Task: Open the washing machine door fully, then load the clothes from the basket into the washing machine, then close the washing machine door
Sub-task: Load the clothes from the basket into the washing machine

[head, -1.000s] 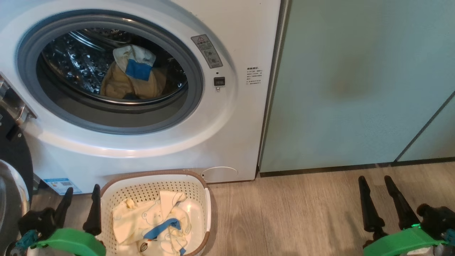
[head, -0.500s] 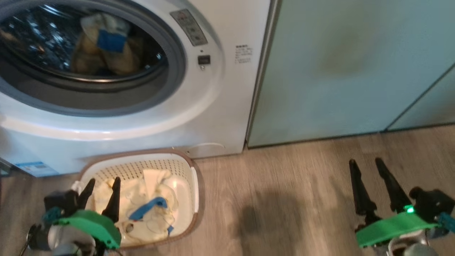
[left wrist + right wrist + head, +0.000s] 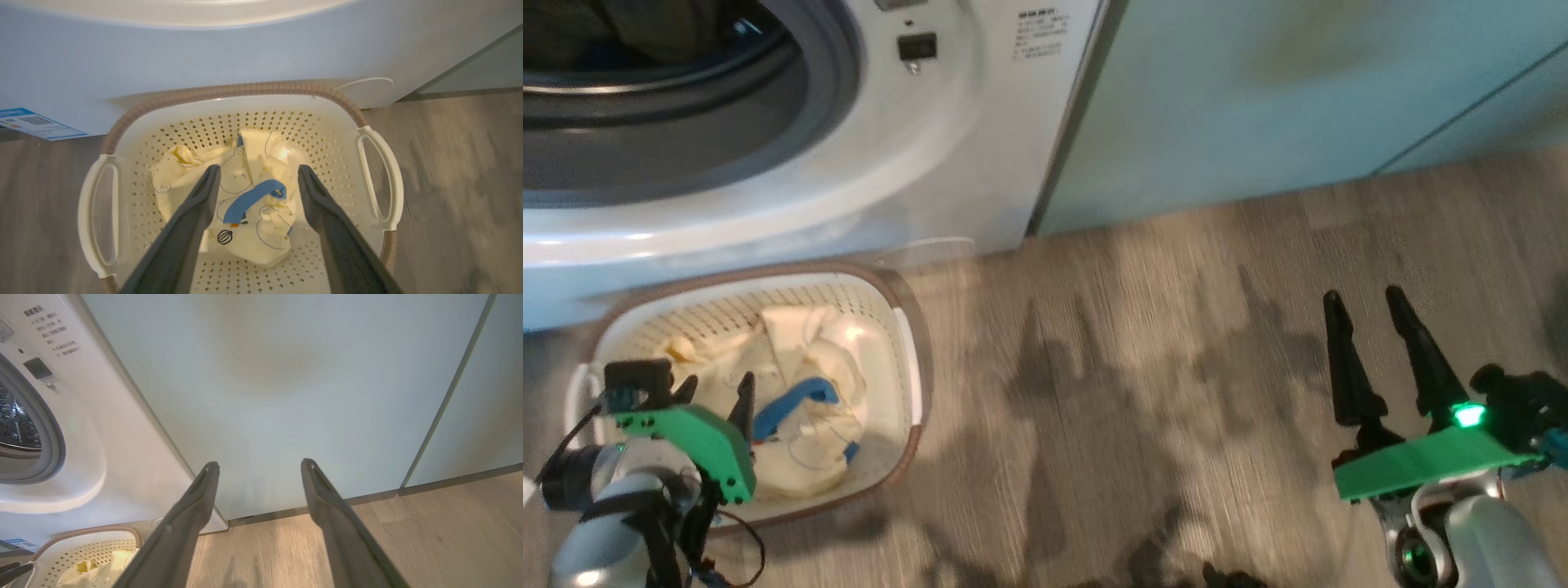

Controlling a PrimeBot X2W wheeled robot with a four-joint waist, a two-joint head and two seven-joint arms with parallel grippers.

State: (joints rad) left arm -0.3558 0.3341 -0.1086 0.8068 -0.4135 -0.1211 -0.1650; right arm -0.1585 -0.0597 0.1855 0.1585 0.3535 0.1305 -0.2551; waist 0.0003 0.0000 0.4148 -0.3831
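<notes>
The white washing machine stands at the upper left with its grey-ringed opening uncovered; its door is out of view. On the floor in front sits the white perforated basket with a brown rim. In it lie pale yellow clothes with a blue strip. My left gripper hangs open just above them. In the left wrist view its fingers straddle the clothes inside the basket, apart from them. My right gripper is open and empty over bare floor at the right.
Pale green cabinets adjoin the washing machine's right side and face my right gripper in its wrist view. Wood floor spreads between the basket and the right arm. A blue label marks the machine's lower corner.
The head camera has tipped down, so the machine slid up the picture. My left gripper has moved from the basket's left side to above the clothes. The right gripper has hardly moved.
</notes>
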